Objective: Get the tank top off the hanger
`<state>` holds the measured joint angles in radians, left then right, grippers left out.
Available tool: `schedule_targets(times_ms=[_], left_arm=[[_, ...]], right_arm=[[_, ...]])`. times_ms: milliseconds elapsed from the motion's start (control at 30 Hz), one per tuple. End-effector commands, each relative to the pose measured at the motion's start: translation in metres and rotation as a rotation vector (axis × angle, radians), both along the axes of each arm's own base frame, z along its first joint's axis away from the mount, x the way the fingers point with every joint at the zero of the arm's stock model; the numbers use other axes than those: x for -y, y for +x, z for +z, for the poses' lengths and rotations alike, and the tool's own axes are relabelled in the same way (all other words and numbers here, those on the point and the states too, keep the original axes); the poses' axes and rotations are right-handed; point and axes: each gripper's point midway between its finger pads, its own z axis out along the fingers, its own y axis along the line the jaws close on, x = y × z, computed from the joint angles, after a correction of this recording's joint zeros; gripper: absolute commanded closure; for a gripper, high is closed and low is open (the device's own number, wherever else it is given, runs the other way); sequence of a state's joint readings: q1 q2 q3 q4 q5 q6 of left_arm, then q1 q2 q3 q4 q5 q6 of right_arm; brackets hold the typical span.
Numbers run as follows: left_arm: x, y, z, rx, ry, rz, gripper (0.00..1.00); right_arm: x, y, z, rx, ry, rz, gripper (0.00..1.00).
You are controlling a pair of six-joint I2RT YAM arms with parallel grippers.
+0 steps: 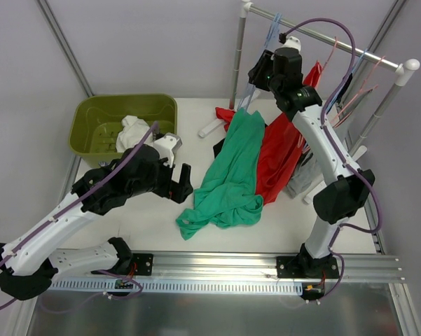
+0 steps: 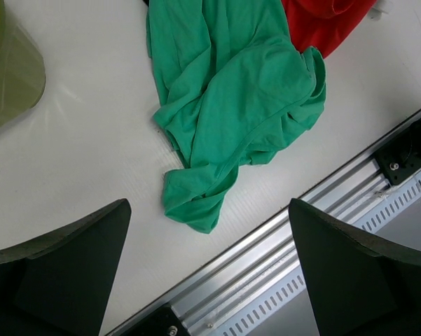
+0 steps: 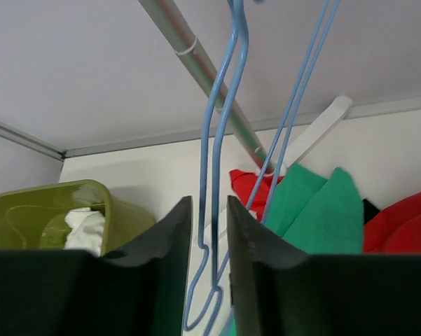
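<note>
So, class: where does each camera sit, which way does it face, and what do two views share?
Top external: above and behind, looking down on the table; left arm and right arm show.
Left wrist: looks down at the green tank top; own spread fingers show.
Right wrist: up by the rail, looks sideways past the blue hanger toward the olive bin; own fingers show.
Shared: both wrist views show that top and bin.
</note>
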<state>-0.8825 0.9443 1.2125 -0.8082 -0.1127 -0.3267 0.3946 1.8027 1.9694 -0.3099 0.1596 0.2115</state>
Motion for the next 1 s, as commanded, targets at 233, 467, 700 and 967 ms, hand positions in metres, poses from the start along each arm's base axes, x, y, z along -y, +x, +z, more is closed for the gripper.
schedule_targets(times_ms=[233, 467, 700, 967], left_arm=[[0.049, 0.04, -0.015, -0.057, 0.061, 0.004, 0.01], [0.112, 0.08, -0.066, -0.172, 0.098, 0.005, 0.01], [0.187, 0.106, -0.14, -0.402, 0.105, 0.022, 0.01], [0.205, 0.117, -0.2, -0.397, 0.227, 0.089, 0.38]], right_arm=[[0.037, -0.092, 0.048, 0.031, -0.004, 0.022, 0.0], [0.09, -0.191, 0.053, -0.008, -0.102, 0.011, 0.01], [0.133, -0.277, 0.049, 0.058, -0.104, -0.032, 0.01], [0.12, -0.319, 0.049, 0.065, -0.059, 0.114, 0.01]])
